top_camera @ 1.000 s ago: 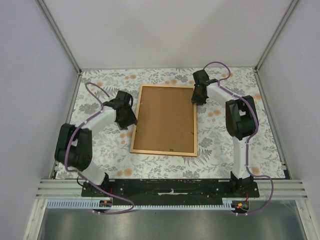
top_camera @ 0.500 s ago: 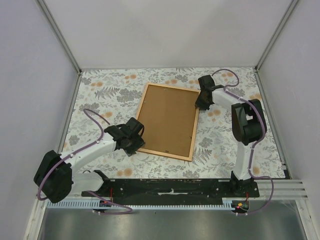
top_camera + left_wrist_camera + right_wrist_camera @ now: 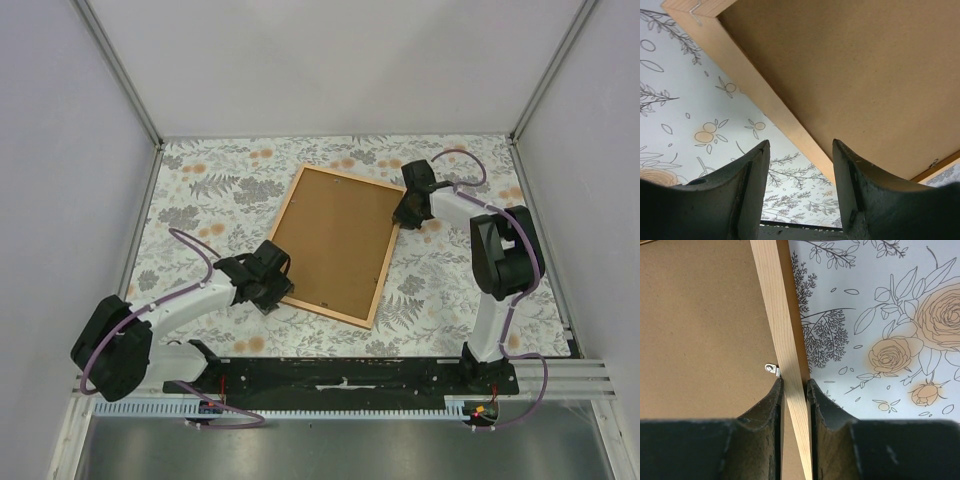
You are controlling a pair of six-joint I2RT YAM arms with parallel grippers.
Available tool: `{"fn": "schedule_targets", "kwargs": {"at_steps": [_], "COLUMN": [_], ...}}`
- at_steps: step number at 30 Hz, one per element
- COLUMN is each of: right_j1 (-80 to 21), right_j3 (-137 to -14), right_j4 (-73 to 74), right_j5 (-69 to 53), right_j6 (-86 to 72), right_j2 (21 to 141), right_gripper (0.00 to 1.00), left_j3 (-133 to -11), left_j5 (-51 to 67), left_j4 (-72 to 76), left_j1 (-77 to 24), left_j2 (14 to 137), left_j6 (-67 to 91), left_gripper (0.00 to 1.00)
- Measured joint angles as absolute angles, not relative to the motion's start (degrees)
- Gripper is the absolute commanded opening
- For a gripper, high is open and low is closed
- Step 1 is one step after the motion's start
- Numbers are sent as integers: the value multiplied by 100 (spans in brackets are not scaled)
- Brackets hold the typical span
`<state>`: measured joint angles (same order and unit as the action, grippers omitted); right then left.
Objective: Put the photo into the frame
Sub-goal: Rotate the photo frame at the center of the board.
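Left gripper [image 3: 800, 145], lower left of centre in the top view, sits at the frame's [image 3: 750, 75] near-left corner. Its jaws are apart and hold nothing; the wooden rail runs diagonally just beyond its fingertips. The frame lies mid-table, back side up and skewed, upper end leaning right. The plain brown backing board [image 3: 335, 245] fills it, with no print or lettering readable on it. The table [image 3: 200, 190] has a floral cloth of grey leaves and orange roses. A small metal tab [image 3: 772, 369] sits on the board by the right rail. Right gripper [image 3: 795, 382], upper right, is clamped on that rail, one finger on each side.
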<state>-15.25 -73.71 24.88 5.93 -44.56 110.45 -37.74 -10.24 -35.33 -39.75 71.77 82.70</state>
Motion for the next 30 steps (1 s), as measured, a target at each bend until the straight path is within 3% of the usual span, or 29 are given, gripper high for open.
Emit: {"fn": "schedule_targets", "kwargs": {"at_steps": [9, 17, 20, 22, 27, 30], "right_j1": [-1514, -1511, -1503, -1487, -1632, -1925], "right_j3": [-7166, -6626, -6139, -5802, -4801, -4305], "right_j4": [2383, 2106, 1852, 1651, 1308, 1363], "right_j5": [486, 259, 58, -47, -283, -377], "right_j6": [-4497, -4567, -4687, -4762, -4899, -4849], "right_j2": [10914, 10571, 10250, 10031, 9306, 8729], "right_gripper": [0, 1, 13, 29, 59, 64], "left_j3": [-3771, -3911, -4305, -4628, -5286, -5603], "left_j5": [-1026, -1048, -1039, -1020, -1028, -1037], "left_j4": [-3310, -3468, -3616, -3677, -3468, -3214], "left_j1": [-3972, -3253, -2801, -2523, -1999, -1848], "left_j2": [7465, 7625, 8027, 8368, 9026, 9345], "left_j6": [8270, 7841, 7279, 6842, 5572, 4827], "left_gripper": [44, 17, 6, 2, 2, 2]}}
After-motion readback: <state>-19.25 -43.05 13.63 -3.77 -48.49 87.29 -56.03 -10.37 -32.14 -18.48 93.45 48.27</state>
